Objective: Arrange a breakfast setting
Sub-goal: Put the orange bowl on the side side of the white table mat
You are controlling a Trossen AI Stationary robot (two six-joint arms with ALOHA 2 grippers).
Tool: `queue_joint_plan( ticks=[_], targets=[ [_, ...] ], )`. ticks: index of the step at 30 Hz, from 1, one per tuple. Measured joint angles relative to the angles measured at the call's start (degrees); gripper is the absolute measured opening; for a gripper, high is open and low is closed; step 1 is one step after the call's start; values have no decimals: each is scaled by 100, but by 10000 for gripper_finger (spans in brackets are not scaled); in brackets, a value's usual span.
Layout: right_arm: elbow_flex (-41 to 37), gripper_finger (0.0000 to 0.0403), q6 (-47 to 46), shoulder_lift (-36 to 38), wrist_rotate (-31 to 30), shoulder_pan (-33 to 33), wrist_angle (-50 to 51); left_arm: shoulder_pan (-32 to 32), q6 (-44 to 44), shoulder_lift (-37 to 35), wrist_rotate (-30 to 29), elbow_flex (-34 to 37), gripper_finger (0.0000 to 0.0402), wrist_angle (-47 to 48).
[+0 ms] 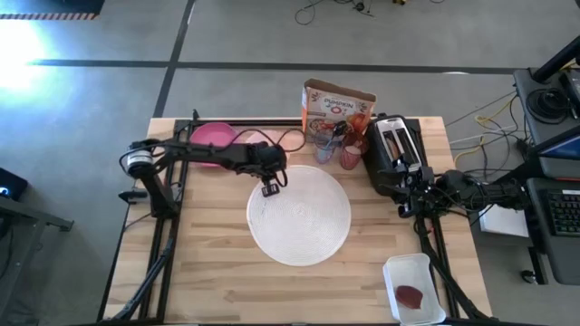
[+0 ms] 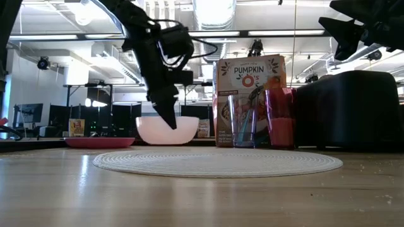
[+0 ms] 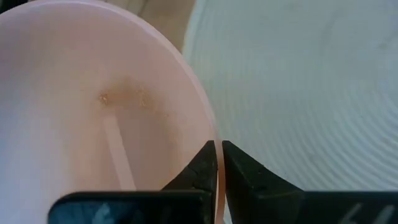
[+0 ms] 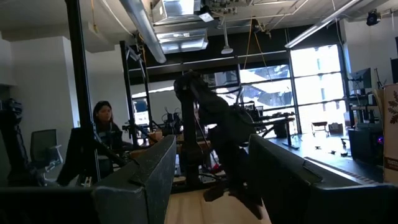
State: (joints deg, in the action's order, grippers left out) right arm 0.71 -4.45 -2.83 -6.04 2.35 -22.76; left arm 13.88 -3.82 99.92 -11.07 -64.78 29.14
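The peach bowl (image 2: 167, 131) stands by the far left edge of the large white round mat (image 1: 299, 215). My left gripper (image 1: 270, 187) is shut on its rim. The magenta plate (image 1: 210, 138) lies at the far left of the table. The orange cereal box (image 1: 337, 104) stands at the far edge. In front of it are the translucent pink cup (image 1: 352, 156) and the small clear glass (image 1: 326, 147), with the teal-handled spoon (image 2: 247, 129) in the glass. My right gripper (image 1: 403, 195) is open and empty at the right, beside a black toaster. My left gripper pinches the bowl's rim (image 3: 214, 134) on the side next to the mat, one finger inside the bowl and one outside. The fingers (image 2: 169, 116) come from above, pointing down. The bowl stays upright; whether its base is on the table, I cannot tell.
A black toaster (image 1: 396, 149) stands at the far right, close to the cup. A white tray (image 1: 414, 290) with a red item lies at the near right corner. Bare wood shows along the near edge. A person sits in the room beyond the table (image 4: 104, 127).
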Motion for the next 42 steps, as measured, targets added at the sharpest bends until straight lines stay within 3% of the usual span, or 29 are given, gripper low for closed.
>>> queue_joint_plan(
  ticks=[7,20,35,42],
  targets=[
    [2,192,0,0,0,0,0,-449,0,-2,-20,-486,0,435],
    [0,192,0,1,-2,-1,1,-1611,-15,2,13,-1027,0,298],
    [2,192,0,0,-2,0,2,-2603,-15,256,164,-976,0,-1559],
    [1,192,0,1,0,-1,4,-2723,-1,810,166,-1266,0,-1602]
  ],
)
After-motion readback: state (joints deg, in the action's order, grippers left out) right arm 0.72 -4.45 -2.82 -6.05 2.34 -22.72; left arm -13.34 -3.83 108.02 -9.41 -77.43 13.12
